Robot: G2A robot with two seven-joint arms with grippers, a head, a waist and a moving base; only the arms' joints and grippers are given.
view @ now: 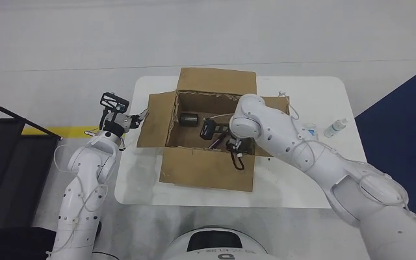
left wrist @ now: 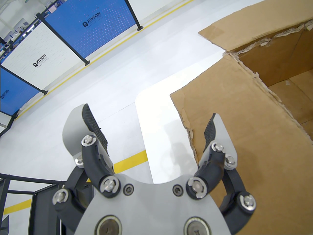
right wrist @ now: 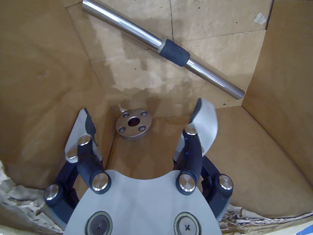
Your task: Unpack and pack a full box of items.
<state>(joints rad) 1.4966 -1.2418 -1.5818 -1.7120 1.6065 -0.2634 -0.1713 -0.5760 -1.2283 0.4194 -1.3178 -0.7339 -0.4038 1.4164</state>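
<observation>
An open cardboard box [view: 207, 171] stands in the middle of the white table [view: 305, 185]. My right arm [view: 263, 127] is down inside it. There my right gripper [right wrist: 142, 105] is open just above a round metal flange [right wrist: 133, 123] with several holes, which lies on the box floor [right wrist: 215, 8]. Farther along the floor lies a shiny metal tube [right wrist: 137, 29] with a black band around its middle. Black items [view: 190, 119] lie at the box's left end. My left gripper [left wrist: 149, 111] hangs open and empty beside the box's left flap [left wrist: 244, 128], over the table's left edge [view: 140, 119].
A small spray bottle [view: 335, 127] stands on the table right of the box, with a thin white cord [view: 289, 104] near the back right flap. A black frame [view: 19, 162] stands off the table's left side. Bare tabletop lies in front of the box.
</observation>
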